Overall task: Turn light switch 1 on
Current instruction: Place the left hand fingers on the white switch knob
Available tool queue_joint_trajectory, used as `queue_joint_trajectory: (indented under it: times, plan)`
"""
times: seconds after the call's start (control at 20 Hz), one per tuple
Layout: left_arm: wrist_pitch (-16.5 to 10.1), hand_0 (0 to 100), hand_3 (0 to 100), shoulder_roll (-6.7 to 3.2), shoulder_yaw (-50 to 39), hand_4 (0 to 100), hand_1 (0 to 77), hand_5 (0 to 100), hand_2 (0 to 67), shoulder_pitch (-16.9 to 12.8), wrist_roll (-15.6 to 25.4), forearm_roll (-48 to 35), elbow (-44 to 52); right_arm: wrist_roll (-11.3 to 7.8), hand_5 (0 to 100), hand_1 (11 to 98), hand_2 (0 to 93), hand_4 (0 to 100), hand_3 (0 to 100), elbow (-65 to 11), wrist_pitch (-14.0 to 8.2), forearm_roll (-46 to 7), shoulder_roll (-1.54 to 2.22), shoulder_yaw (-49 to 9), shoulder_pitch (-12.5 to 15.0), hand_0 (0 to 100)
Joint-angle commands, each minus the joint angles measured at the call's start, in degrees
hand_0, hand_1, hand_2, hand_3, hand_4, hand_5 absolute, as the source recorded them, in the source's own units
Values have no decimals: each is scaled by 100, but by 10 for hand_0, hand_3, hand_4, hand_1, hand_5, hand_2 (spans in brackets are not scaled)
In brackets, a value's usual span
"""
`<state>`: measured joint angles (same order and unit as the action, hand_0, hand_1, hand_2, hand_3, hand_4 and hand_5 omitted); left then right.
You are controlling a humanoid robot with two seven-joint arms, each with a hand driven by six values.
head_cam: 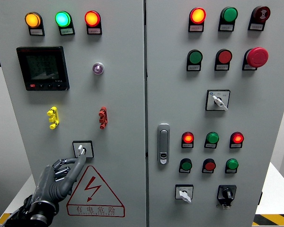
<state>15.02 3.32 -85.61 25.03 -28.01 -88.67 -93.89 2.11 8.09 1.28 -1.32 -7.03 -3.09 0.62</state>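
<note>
My left hand (61, 176) comes up from the lower left of the head view, grey and metallic. Its extended fingertips (81, 156) touch the small rotary switch (82, 149) in a square black frame on the left cabinet door, just above the red warning triangle (94, 191). The other fingers are loosely curled beneath. The switch's white knob shows just above the fingertips, partly covered by them. My right hand does not show.
The left door carries three lit lamps (62, 19), a black meter display (42, 67), a keyhole button (98, 68), and yellow (53, 117) and red (102, 117) toggle handles. The right door (270, 118) has a latch handle (164, 143), many buttons and several selector switches.
</note>
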Motion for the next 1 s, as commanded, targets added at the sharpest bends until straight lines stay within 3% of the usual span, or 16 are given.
queue_joint_trajectory:
  times: [0.0, 0.3, 0.6, 0.95]
  plan:
    - [27, 0, 932, 20, 0, 1000, 447, 1000, 435, 63, -20, 7, -6, 0, 105, 200, 0, 194, 198, 0, 4, 0, 0, 1, 0, 0]
    - [53, 0, 942, 2, 0, 1000, 489, 1000, 443, 142, -125, -19, 11, 0, 105, 195, 0, 194, 198, 0, 4, 0, 0, 1, 0, 0]
    - [97, 0, 945, -24, -17, 1000, 579, 1000, 450, 292, -441, -37, 11, 0, 105, 199, 0, 194, 198, 0, 4, 0, 0, 1, 0, 0]
    - [159, 0, 950, -33, -26, 1000, 605, 1000, 452, 477, -767, -37, 11, 0, 105, 199, 0, 194, 198, 0, -5, 0, 0, 1, 0, 0]
